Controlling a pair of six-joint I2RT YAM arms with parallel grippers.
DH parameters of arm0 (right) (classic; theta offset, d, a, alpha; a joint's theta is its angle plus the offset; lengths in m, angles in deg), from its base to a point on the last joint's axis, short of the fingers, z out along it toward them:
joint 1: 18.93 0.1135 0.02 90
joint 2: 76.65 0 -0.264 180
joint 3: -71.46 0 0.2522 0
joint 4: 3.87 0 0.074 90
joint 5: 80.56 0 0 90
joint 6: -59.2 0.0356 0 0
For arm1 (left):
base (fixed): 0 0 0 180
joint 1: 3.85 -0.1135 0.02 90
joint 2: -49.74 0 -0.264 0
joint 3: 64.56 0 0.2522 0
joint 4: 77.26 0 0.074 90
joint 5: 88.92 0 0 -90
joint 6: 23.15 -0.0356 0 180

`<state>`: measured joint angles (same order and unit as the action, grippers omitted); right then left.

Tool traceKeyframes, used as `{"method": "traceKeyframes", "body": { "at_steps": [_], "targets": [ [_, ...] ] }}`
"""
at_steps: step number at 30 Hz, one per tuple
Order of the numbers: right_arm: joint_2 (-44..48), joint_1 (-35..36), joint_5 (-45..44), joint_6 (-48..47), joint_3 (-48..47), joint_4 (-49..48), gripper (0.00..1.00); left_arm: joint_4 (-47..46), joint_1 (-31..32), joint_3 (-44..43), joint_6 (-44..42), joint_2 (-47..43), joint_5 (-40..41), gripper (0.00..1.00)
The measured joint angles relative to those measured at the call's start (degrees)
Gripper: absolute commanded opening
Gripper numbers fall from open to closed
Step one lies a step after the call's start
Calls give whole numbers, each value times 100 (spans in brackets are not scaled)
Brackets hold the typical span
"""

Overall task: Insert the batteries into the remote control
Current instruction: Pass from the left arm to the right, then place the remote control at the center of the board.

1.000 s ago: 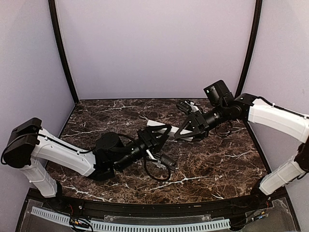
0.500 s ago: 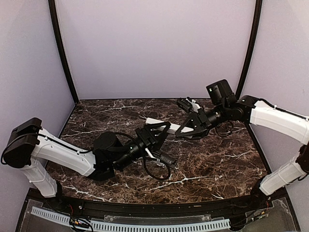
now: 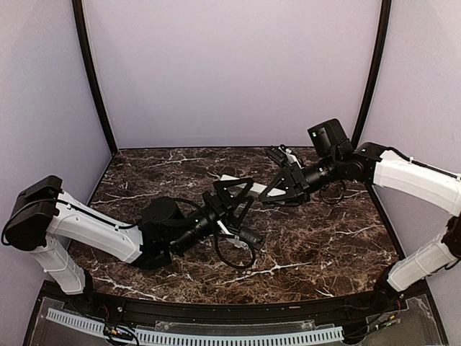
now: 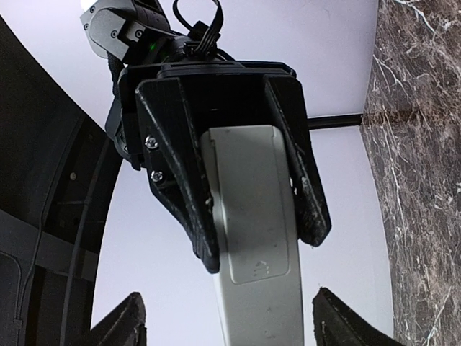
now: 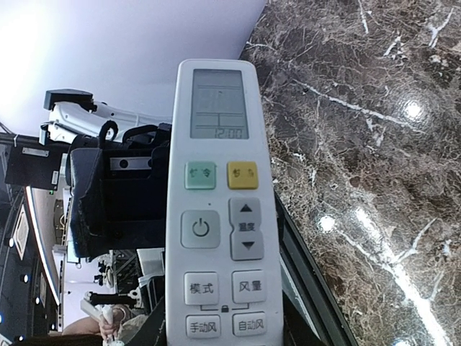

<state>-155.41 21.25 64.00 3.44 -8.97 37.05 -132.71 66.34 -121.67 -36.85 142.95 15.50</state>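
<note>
- The table [image 3: 324, 238], a dark brown marble slab with white veins, fills the lower half of the top view, and pale lilac walls [image 3: 230, 72] stand around it.
- The left arm [image 3: 94, 231], white with black joints, reaches from the near left corner toward the middle of the surface. The right arm [image 3: 414, 176], of the same colours, comes in from the right edge.
- The remote control [image 5: 220, 209], a slim white rectangular plastic bar, is held off the surface. It is over the middle part, somewhat nearer to the far edge, and it spans between the two grippers.
- The right gripper [image 4: 263, 245] is clenched on the remote control, with its black fingers pressing the two long sides.
- The left gripper [image 4: 229, 321] is released. Its fingertips stand on either side of the free end of the remote control, one clearly apart and the other just beside it.
- On the face of the remote control there is a grey screen [image 5: 219, 104]. Below it are a green button [image 5: 199, 174], a yellow button [image 5: 243, 174] and a round power button [image 5: 200, 228].
</note>
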Motion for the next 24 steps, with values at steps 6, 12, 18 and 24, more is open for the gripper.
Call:
{"method": "traceKeyframes", "body": {
  "at_steps": [6,12,18,24],
  "targets": [
    [188,-20,-857,-33,15,243,0,321,0,0,245,2,184,88],
    [240,-17,-2667,-361,-35,938,0,940,-2,-57,824,7,505,89],
    [39,133,-4979,-643,-31,1473,0,1650,-63,-304,1740,57,942,89],
    [-813,393,-6540,-688,354,1515,0,2181,-205,-520,2575,164,1434,89]
  ]
}}
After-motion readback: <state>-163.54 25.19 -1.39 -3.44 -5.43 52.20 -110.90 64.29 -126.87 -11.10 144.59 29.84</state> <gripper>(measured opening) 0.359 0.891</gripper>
